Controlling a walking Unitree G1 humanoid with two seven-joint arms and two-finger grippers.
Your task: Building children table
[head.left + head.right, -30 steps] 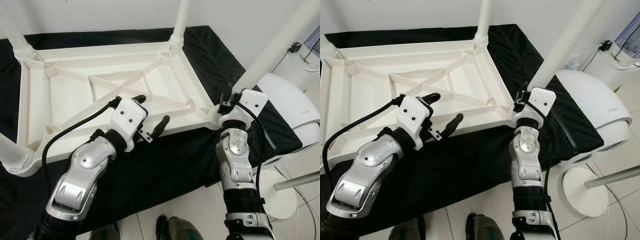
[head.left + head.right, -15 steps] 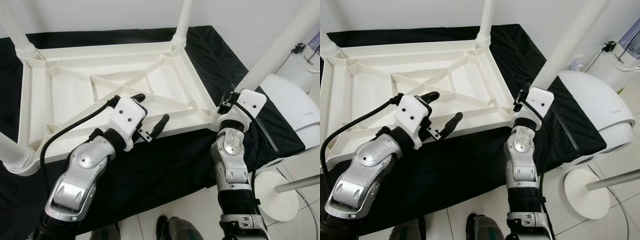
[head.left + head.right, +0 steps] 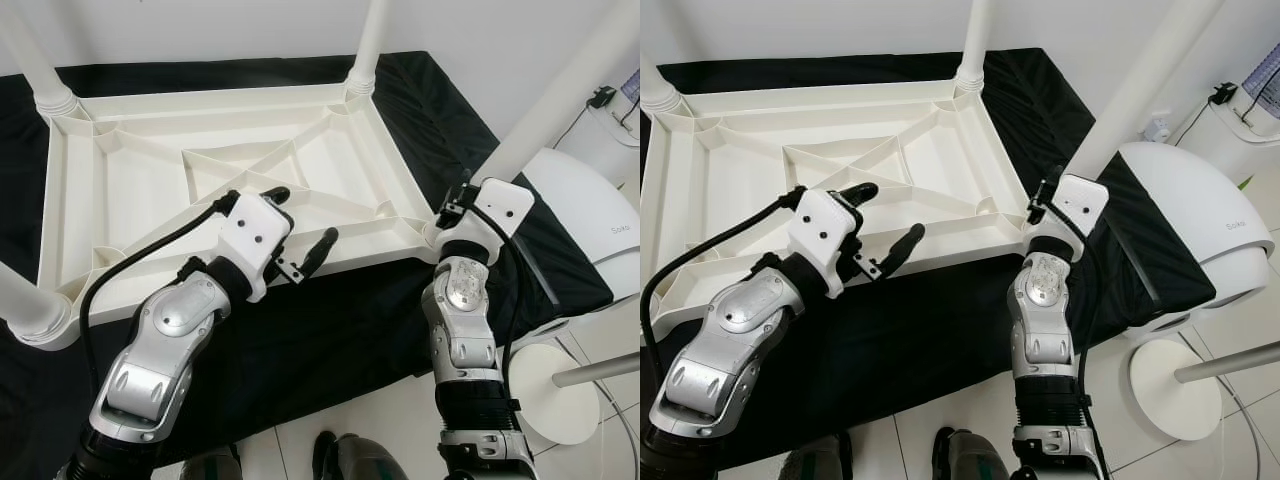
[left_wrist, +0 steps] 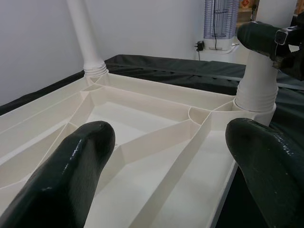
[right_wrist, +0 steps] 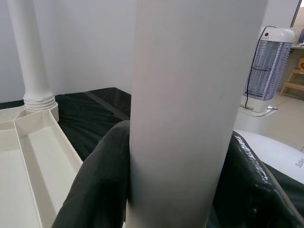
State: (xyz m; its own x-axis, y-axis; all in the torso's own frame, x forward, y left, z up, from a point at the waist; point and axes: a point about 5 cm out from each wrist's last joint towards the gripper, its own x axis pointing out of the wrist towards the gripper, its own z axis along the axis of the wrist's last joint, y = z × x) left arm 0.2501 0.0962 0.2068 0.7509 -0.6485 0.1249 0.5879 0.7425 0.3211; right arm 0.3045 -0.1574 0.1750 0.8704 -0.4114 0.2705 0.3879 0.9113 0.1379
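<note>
right gripper (image 5: 180,190) clamps the smooth white leg (image 5: 190,95) at the tabletop's (image 3: 130,200) four o'clock corner — likely light, rigid, slippery; grip low near the socket. left gripper (image 3: 300,232) spread, empty.

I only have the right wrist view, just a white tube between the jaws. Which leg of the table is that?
Observer: The near right corner leg of the upturned tabletop; the right gripper is clamped near its base.
Operator: What is the left gripper doing?
Observer: The left gripper hovers open over the tabletop's near edge, holding nothing.
Operator: Are the other legs in?
Observer: Three more legs stand at the other corners, including the far right leg.
</note>
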